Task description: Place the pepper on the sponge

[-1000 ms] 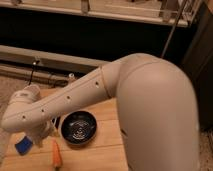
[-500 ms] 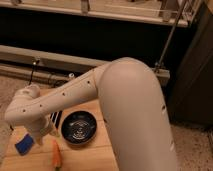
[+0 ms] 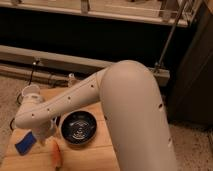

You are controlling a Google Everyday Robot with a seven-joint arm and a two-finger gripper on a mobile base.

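Across the middle of the view the white arm [image 3: 125, 100] bends down over the wooden table [image 3: 97, 150], where the black bowl [image 3: 79, 129] sits; the gripper [image 3: 46, 134] hangs low just left of it, open or closed I cannot tell, the blue sponge [image 3: 24, 144] beside it, the orange pepper [image 3: 56, 156] on the table just below

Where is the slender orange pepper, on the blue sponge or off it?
Off: the slender orange pepper lies on the wooden table, apart from the bright blue sponge; the pincer hangs between them.
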